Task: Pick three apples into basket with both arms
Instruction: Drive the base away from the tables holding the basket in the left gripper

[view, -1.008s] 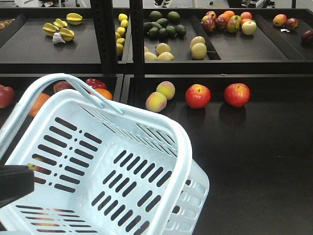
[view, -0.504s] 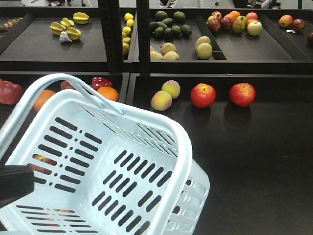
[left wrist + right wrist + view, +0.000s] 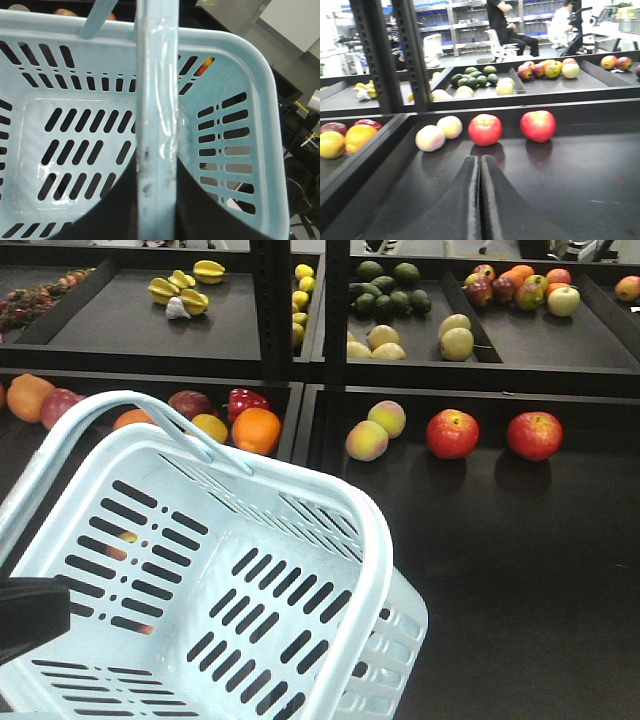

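Pale blue plastic, the basket hangs tilted and empty from one hoop handle pinched in the left tool; that thin, slick hold could let it swing or slip once fruit drops in. The right tool, fingers pressed together on nothing, points at a red apple beside a second apple near the back edge of the lower shelf. Unless it widens first, it may knock them rolling towards the peaches.
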